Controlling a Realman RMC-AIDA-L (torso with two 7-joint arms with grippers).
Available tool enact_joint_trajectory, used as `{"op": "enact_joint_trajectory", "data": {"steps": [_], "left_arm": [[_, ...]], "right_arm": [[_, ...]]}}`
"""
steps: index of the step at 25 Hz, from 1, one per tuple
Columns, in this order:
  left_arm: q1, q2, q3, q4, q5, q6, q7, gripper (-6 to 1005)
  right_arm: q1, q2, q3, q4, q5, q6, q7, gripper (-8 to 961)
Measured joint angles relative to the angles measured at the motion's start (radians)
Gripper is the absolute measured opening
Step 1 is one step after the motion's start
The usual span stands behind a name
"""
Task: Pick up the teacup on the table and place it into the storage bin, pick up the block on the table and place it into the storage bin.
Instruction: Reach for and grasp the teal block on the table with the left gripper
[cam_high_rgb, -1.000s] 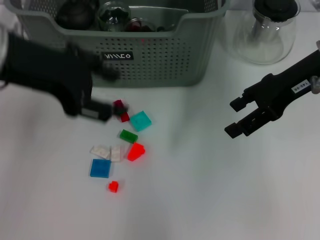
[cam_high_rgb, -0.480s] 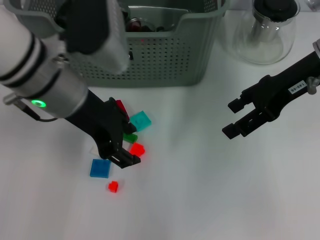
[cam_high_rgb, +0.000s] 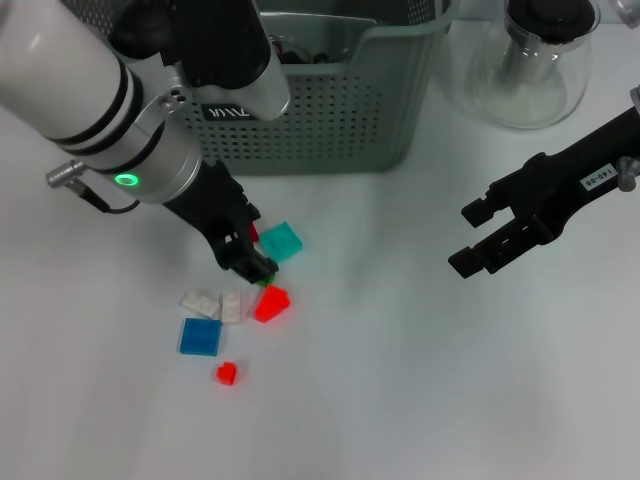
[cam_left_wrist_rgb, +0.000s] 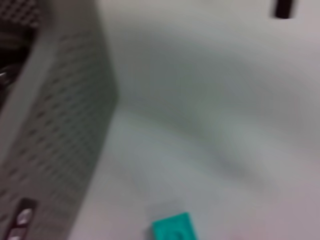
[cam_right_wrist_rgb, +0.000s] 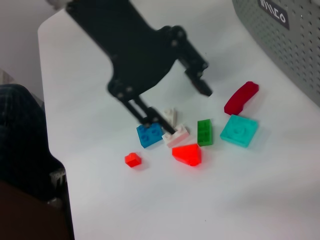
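Note:
Several small blocks lie on the white table in front of the storage bin (cam_high_rgb: 330, 110): a teal tile (cam_high_rgb: 281, 241), a red wedge (cam_high_rgb: 270, 302), a blue tile (cam_high_rgb: 200, 336), a tiny red cube (cam_high_rgb: 227, 374) and white pieces (cam_high_rgb: 200, 300). My left gripper (cam_high_rgb: 255, 242) hangs low over this cluster, open, with nothing between its fingers. The right wrist view shows its fingertips (cam_right_wrist_rgb: 202, 87) spread, one of them over the white pieces. My right gripper (cam_high_rgb: 475, 238) hovers open at the right, away from everything. The teacup is hidden.
A clear glass teapot (cam_high_rgb: 535, 60) stands at the back right beside the bin. The left arm's white forearm (cam_high_rgb: 90, 90) crosses in front of the bin's left half. In the left wrist view the bin wall (cam_left_wrist_rgb: 55, 125) runs close beside the teal tile (cam_left_wrist_rgb: 172, 227).
The left arm swung in from the left onto the block cluster, reached down near the red wedge, then went down further. The right arm barely moved.

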Motion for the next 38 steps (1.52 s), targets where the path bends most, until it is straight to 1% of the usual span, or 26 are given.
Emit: {"op": "enact_joint_trajectory", "data": {"steps": [1,6,12,17,18,24,27,38], "left_arm": [[-0.005,0.0,0.0,-0.025,0.013,-0.034,-0.015,676],[-0.019,0.003,-0.018,-0.085,0.025,-0.105,-0.041,676],[-0.041,0.003,-0.052,-0.143,0.026,-0.13,-0.044,676],[-0.047,-0.004,-0.034,-0.15,0.012,-0.128,-0.049,676],[-0.064,-0.007,-0.02,-0.178,-0.004,-0.145,-0.066,676],[-0.105,-0.006,0.022,-0.251,-0.014,-0.201,-0.111,676],[-0.114,-0.006,0.047,-0.275,-0.014,-0.234,-0.129,675],[-0.14,-0.003,0.072,-0.348,-0.001,-0.302,-0.162,675]], "right_arm": [[0.0,0.0,0.0,0.003,0.0,0.001,0.0,928],[0.0,-0.001,0.0,0.007,0.0,0.004,0.0,927],[0.001,-0.003,0.0,0.009,-0.002,0.004,0.0,928],[0.001,-0.003,0.0,0.013,-0.003,0.004,0.0,928],[0.001,-0.003,0.0,0.015,-0.003,0.004,0.0,928],[0.004,-0.004,-0.004,0.019,-0.003,0.009,-0.003,927],[0.004,-0.004,-0.005,0.019,-0.003,0.011,-0.004,927],[0.007,-0.004,-0.007,0.02,-0.007,0.022,-0.009,927]]}}
